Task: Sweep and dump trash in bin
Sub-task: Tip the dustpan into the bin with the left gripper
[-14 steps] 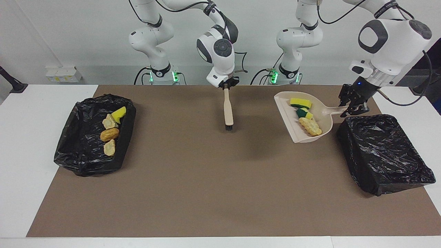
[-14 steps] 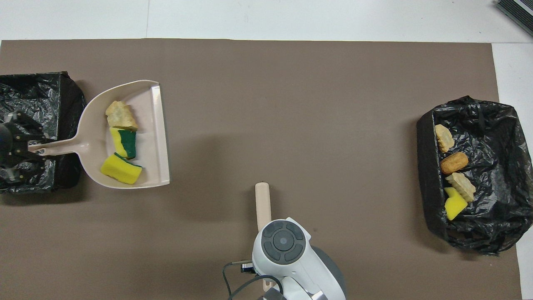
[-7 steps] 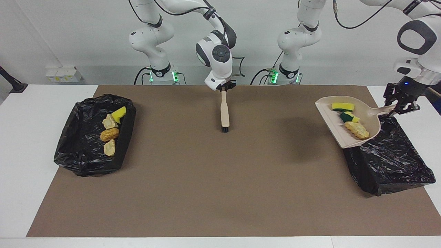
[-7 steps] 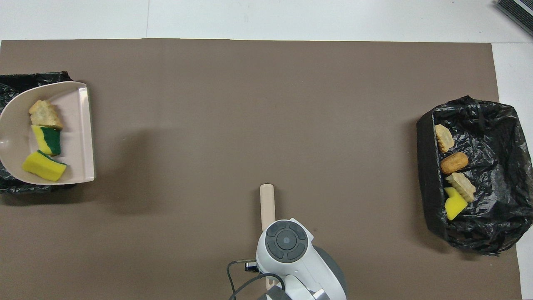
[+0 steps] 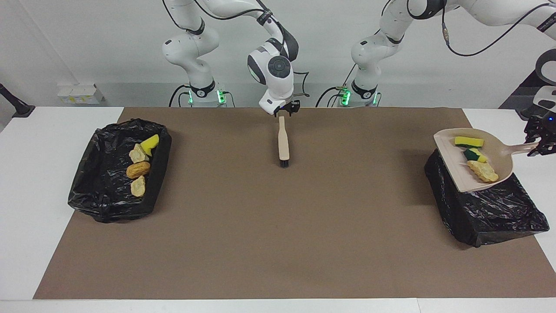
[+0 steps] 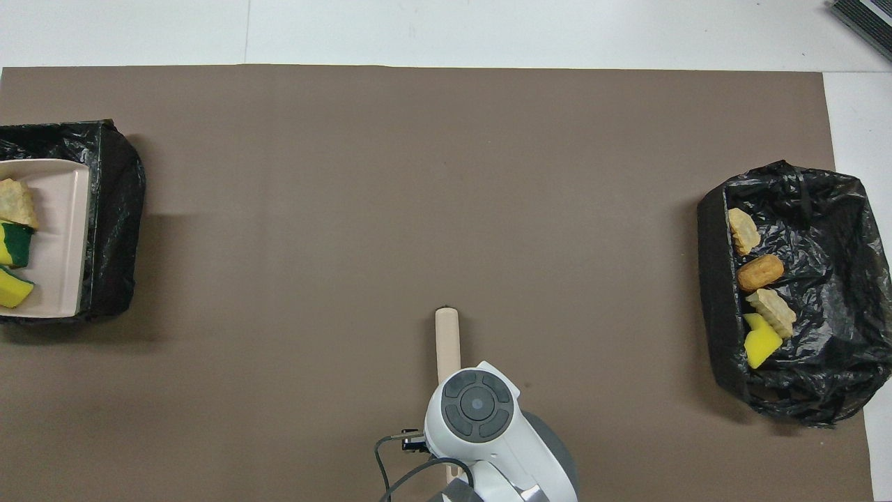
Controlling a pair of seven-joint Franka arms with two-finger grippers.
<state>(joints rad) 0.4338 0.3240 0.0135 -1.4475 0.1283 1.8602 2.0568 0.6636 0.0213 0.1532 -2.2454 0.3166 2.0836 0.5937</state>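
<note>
A beige dustpan (image 5: 499, 150) hangs tilted over the black-lined bin (image 5: 478, 217) at the left arm's end of the table. My left gripper (image 5: 537, 143) is shut on its handle. In the pan lies trash: a yellow sponge chunk (image 5: 469, 141), a green-backed one (image 5: 474, 154) and a pale beige lump (image 5: 482, 171). The overhead view shows the dustpan (image 6: 59, 237) over that bin (image 6: 115, 209). A beige brush (image 5: 283, 143) lies on the brown mat. My right gripper (image 5: 286, 113) is at the end of its handle.
A second black-lined bin (image 5: 104, 204) at the right arm's end holds several scraps, among them an orange-brown lump (image 5: 138, 169) and a yellow sponge chunk (image 5: 150, 143). The brown mat (image 5: 278, 239) covers the table between the bins. In the overhead view the right arm's wrist (image 6: 477, 404) covers the brush's handle.
My left gripper has carried the dustpan with its three scraps from beside the bin to over it. The right gripper has opened wider at the end of the brush's handle.
</note>
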